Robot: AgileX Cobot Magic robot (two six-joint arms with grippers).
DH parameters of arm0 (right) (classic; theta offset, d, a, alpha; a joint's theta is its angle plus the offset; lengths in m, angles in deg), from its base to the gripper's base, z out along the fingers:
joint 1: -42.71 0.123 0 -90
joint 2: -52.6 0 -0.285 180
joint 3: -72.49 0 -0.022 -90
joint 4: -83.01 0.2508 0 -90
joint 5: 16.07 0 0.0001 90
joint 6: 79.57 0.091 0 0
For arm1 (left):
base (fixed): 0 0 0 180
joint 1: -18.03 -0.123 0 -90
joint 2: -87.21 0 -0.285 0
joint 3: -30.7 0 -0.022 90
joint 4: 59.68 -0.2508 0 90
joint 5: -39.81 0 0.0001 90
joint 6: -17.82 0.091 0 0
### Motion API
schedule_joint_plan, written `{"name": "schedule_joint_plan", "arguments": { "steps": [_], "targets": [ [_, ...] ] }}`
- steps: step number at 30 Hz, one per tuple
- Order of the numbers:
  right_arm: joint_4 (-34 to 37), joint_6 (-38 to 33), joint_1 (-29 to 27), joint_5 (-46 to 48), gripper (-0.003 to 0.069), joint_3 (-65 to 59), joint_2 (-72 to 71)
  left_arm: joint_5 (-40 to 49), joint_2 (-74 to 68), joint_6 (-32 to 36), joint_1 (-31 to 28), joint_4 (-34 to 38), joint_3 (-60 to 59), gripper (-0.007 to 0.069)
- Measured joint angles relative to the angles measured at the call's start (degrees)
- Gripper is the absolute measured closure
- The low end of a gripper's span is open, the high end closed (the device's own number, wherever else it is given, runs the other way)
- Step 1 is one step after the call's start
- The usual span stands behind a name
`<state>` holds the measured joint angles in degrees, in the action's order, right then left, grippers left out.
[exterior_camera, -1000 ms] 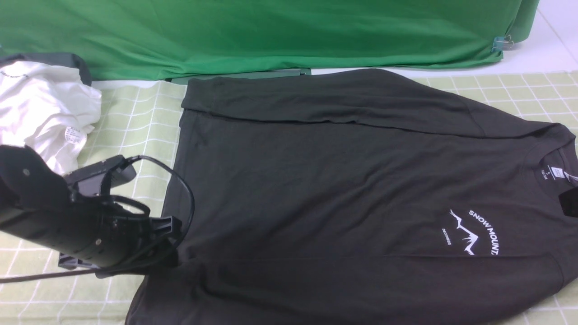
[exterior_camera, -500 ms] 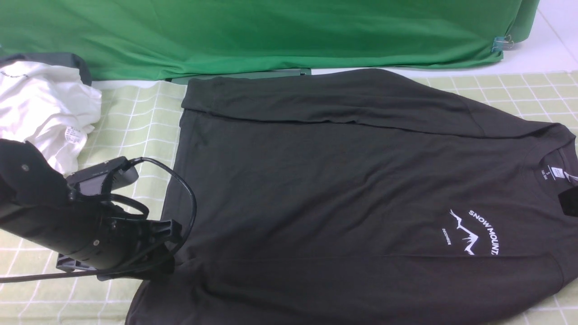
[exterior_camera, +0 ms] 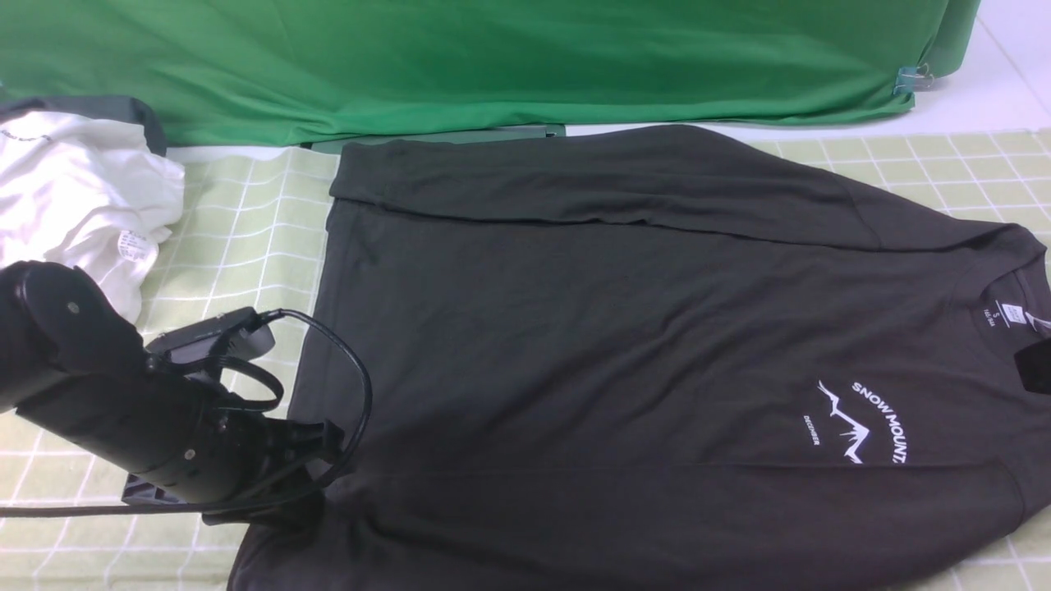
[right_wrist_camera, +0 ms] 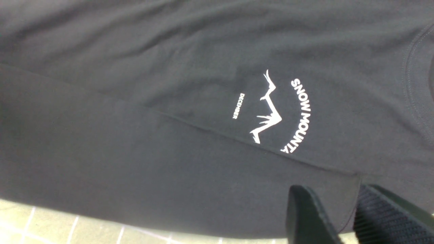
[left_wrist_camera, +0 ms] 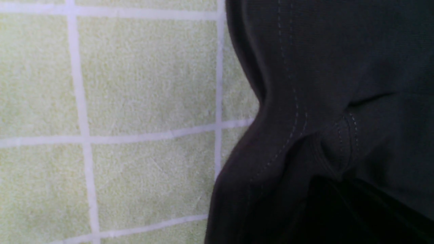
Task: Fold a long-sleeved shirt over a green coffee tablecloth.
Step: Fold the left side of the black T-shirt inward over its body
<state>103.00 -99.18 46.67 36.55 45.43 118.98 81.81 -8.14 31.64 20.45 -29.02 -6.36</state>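
Limp, light black soft-knit long-sleeved shirt (exterior_camera: 616,328): I'd pinch its hem corner. My left jaws: closed on it, right jaws: empty.

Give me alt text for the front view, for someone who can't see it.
A black long-sleeved shirt with a white SNOW MOUNT print lies spread sideways on a pale green checked tablecloth, collar to the right. The left gripper is at its hem, lower left; a crumpled white garment and a bright green sheet lie farther back.
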Motion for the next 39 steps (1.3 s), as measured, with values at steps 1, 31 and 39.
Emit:
{"name": "schedule_joint_plan", "arguments": {
  "steps": [1,31,39],
  "targets": [
    [0.0,0.0,0.0,-0.03,0.0436,0.0,0.0,0.0,0.0,0.0,0.0,-0.01,0.0,0.0603],
    [0.0,0.0,0.0,-0.23,0.0421,0.0,0.0,3.29,7.05,-9.28,0.0,-6.11,24.83,0.0606],
    [0.0,0.0,0.0,-0.23,0.0421,0.0,0.0,2.41,-4.59,-10.48,0.0,-6.44,33.45,0.0606]
  ]
}}
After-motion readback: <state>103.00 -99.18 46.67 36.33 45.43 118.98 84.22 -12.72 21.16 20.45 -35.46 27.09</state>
